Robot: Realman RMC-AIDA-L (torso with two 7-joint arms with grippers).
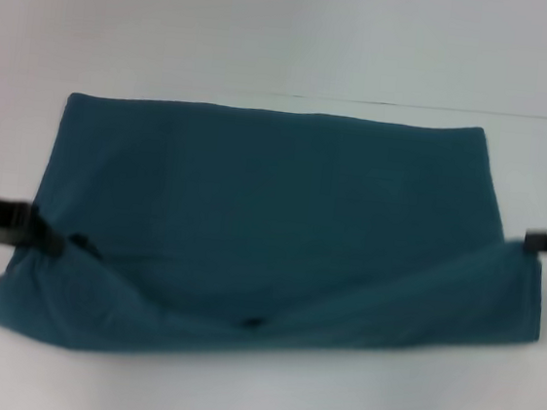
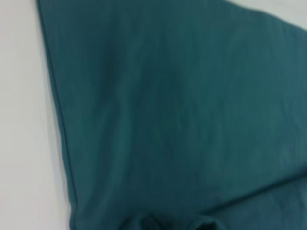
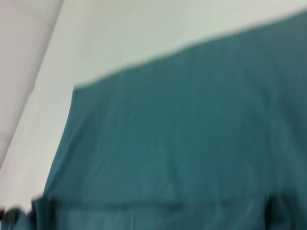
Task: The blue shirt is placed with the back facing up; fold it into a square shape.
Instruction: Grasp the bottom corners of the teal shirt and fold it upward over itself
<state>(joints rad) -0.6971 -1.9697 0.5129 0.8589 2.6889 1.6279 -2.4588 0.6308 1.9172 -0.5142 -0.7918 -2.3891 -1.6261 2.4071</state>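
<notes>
Head view gives us the whole layout: the blue shirt (image 1: 271, 224) lies across the middle of the frame on a white table (image 1: 292, 31), its far edge straight and flat, its near edge lifted and rolled into a sagging fold along the lower part of the frame. Only here do we see both arms. The left gripper (image 1: 43, 235) comes in from the left edge at mid height and meets the shirt's lower left corner, where the cloth bunches around it. The right gripper (image 1: 534, 240) comes in from the right edge and meets the raised right corner. Both look to be gripping fabric, and the right set of jaws is nearly closed, but we cannot tell how far the left set is closed.

Left wrist view shows none of its own fingers, only the blue shirt (image 2: 182, 120) filling most of the frame, a hemmed edge running down the left side against the table (image 2: 24, 120).

Right wrist view shows the shirt (image 3: 192, 143) filling the lower right, table (image 3: 144, 33) above, and a fold line low in the frame.
</notes>
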